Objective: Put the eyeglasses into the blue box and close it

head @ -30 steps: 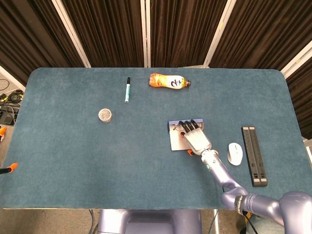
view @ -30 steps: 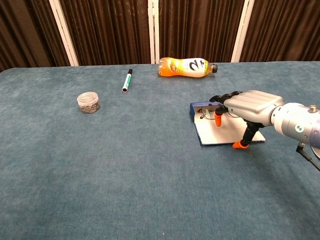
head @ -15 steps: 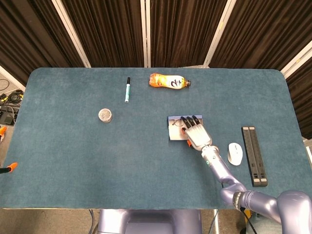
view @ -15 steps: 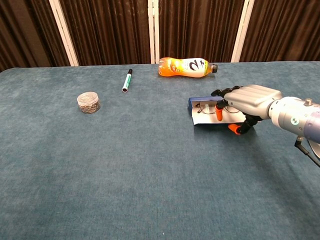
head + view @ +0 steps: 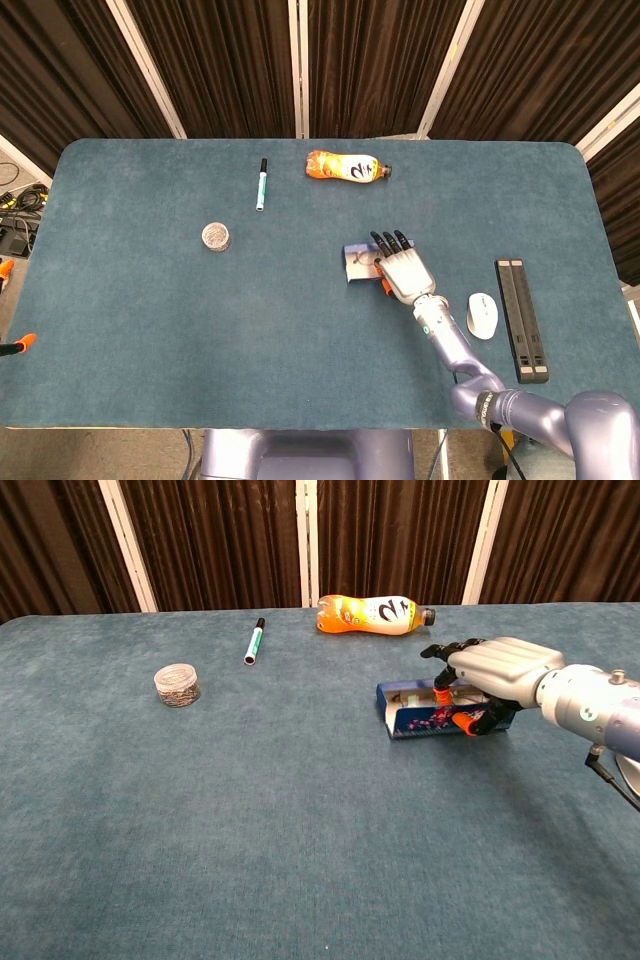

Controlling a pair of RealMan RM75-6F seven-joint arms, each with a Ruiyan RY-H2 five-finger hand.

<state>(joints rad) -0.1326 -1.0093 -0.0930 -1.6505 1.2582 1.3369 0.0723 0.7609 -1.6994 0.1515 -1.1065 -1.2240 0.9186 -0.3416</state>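
Right now my right hand (image 5: 497, 680) sits over the blue box (image 5: 425, 711), which lies a little right of the worktop's (image 5: 150, 330) middle, nearer the right edge than the left. The lid is swung up and partly over the tray, standing on its long side. My fingers (image 5: 452, 692) are curled over the lid's top edge, and the thumb presses its outer face, so I judge the hand is holding the lid rather than just pushing it shut. Through the gap at the left end I can make out something pale inside; I take it for the eyeglasses (image 5: 357, 260), though they are too small to be sure how they lie. I judge the placing done and the closing half done. The hand comes in from the near right corner so that the swing runs toward the far edge, away from where the hinge seems to be. My worry is the light box sliding away under the hand instead of folding.

My left hand shows only by its fingertips, at the left edge of the head view. Along the far edge lie a bottle (image 5: 372, 614) and a marker (image 5: 254, 641); a small round tin (image 5: 177, 685) stands well to the left. A mouse (image 5: 482, 315) and a long black bar (image 5: 522, 319) rest near the right edge.
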